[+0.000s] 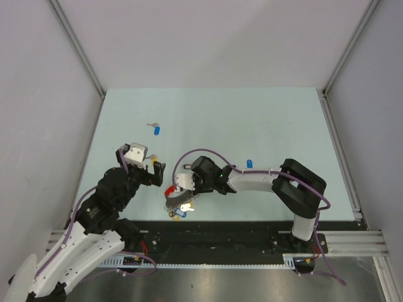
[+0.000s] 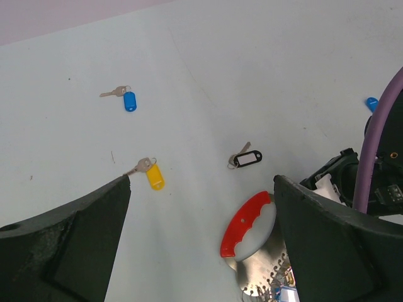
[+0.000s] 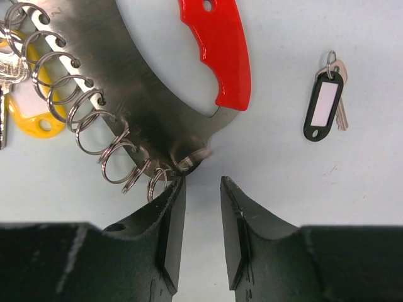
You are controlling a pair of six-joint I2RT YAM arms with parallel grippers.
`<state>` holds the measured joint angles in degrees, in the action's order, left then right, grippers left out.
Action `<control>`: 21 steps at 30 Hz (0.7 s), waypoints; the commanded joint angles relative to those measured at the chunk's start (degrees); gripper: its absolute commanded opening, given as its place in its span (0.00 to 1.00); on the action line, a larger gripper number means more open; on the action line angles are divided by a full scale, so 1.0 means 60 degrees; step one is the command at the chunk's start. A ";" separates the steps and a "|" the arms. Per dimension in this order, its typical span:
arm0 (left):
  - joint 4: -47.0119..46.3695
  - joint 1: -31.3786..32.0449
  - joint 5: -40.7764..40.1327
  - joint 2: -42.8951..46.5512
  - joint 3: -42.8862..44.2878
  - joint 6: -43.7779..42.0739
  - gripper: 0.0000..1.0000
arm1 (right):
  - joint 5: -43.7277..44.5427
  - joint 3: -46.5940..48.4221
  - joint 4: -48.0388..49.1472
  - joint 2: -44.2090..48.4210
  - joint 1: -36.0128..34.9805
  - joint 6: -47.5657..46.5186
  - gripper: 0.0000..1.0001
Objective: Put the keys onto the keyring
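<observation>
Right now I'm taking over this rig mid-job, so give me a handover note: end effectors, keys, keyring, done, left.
Left end effector: open, empty, above the table.
Right end effector: slightly open, empty, at the keyring's steel tip.
Done: threaded yellow-tagged key appears to sit on the keyring's loops.
Left: loose yellow-tagged key, far blue-tagged key and right blue-tagged key lie on the table.

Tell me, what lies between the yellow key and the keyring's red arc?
Nothing. In the left wrist view, only bare table separates the yellow key from the red arc. The black tag lies off that line.
</observation>
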<state>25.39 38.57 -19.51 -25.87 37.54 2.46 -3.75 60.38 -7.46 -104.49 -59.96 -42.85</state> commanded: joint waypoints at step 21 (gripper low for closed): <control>0.0133 -0.0100 0.1022 -0.1545 0.0217 0.1022 1.00 | 0.0595 0.0176 -0.0367 0.1578 0.1013 0.4092 0.38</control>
<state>25.45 38.48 -17.96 -29.17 37.52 3.40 -0.84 60.66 -9.63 -100.09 -56.88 -28.91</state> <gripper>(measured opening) 0.996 0.374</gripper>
